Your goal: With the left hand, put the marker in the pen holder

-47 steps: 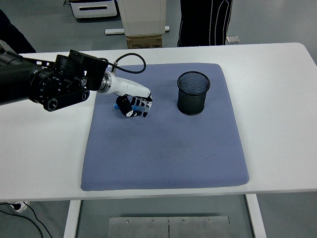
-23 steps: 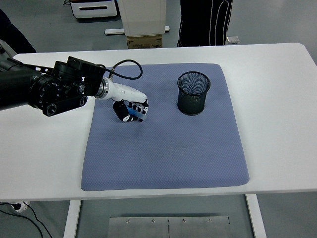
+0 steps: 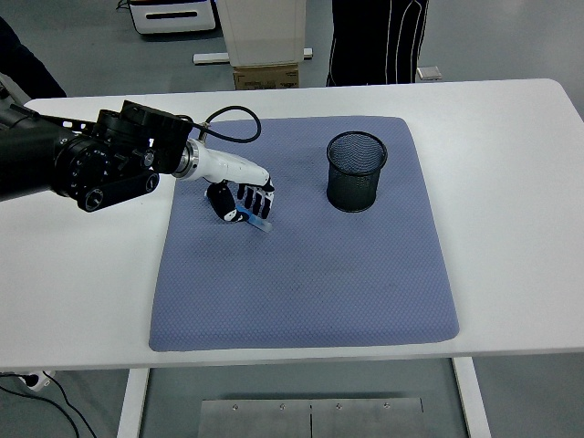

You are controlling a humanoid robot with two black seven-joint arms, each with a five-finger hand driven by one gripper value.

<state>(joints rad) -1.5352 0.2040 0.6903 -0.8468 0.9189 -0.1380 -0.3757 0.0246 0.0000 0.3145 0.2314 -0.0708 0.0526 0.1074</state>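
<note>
Head view: left hand (image 3: 245, 203) w/ marker over mat
Fingers curled around blue marker (image 3: 255, 219) above grey-blue mat (image 3: 301, 274) on white bench (image 3: 511, 182); black mesh pen holder (image 3: 357, 171) stands apart, to its right

A single view serves here, the head view, set high on the robot's side and looking forward and down across the white bench (image 3: 511, 228). The bench's near edge runs along the frame at 6 o'clock, with its legs and the floor showing below it; its far edge lies toward 12 o'clock, and beyond that the grey floor, a cardboard box (image 3: 266, 77) and a person's dark trousers (image 3: 379, 41). The camera stands far enough back to take in nearly the whole bench width, cutting off part of its 9 o'clock and 3 o'clock ends. The blue mat (image 3: 301, 274) fills the centre. The left arm (image 3: 82, 164) enters from 9 o'clock.
</note>
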